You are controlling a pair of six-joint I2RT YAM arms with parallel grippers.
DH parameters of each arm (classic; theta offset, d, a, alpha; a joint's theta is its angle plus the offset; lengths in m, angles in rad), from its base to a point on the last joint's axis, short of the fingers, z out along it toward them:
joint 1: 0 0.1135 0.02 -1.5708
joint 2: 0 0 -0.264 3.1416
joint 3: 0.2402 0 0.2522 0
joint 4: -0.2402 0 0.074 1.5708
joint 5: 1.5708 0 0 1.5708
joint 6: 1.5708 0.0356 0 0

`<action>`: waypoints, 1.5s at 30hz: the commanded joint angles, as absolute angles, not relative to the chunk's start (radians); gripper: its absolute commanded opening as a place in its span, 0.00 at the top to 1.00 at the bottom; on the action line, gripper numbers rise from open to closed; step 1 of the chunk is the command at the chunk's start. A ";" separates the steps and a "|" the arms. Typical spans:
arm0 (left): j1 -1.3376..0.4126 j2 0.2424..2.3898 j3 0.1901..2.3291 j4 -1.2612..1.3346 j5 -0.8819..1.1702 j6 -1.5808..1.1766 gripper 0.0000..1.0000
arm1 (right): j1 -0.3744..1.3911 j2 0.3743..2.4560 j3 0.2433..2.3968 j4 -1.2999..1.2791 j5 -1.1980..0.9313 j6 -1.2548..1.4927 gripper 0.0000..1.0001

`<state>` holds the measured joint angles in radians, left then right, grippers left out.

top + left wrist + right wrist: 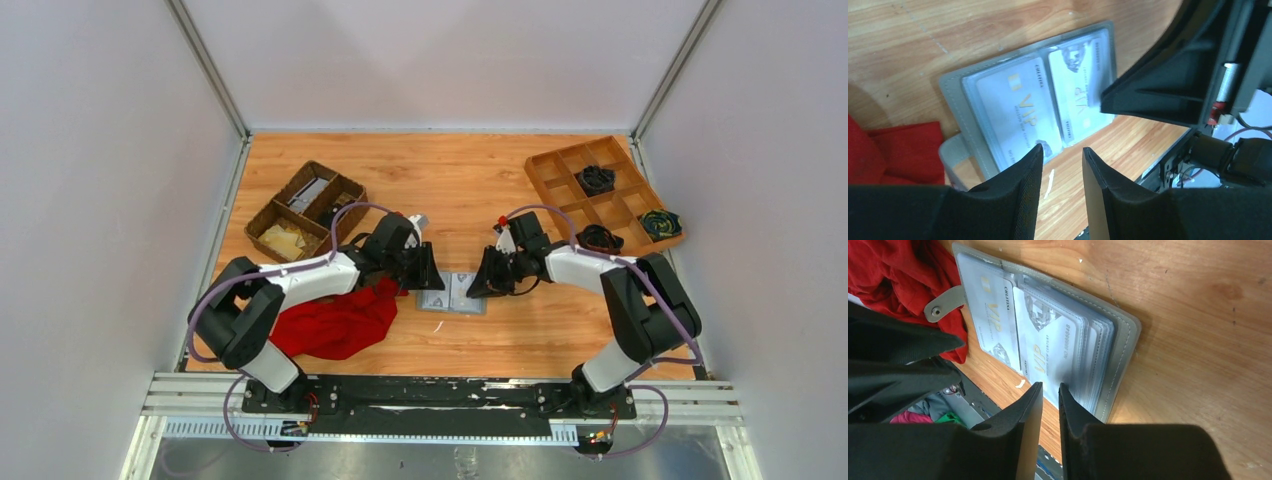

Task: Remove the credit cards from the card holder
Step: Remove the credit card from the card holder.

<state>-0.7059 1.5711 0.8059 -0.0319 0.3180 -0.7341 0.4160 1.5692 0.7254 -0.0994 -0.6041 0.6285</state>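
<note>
Credit cards [1048, 345] sit in the card holder [1126, 340]; left tool [1062, 150] spread, right tool [1049, 386] narrowly parted, both empty; next, pinch one card's edge.

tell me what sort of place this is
Most likely a robotics lab test cell: plain white walls box in a wooden tabletop, two robot arms are bolted to a metal rail, and props like a card holder and wicker basket lie out.
</note>
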 commanded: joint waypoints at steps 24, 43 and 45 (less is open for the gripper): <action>-0.740 1.615 0.842 -0.005 0.316 -0.791 0.51 | 0.410 1.609 0.746 -0.060 -0.537 0.648 0.76; -0.710 1.646 0.760 0.117 0.332 -0.861 0.58 | 0.410 1.670 0.685 0.055 -0.623 0.698 0.77; -0.704 1.644 0.739 0.154 0.331 -0.872 0.58 | 0.410 1.673 0.683 0.058 -0.624 0.697 0.78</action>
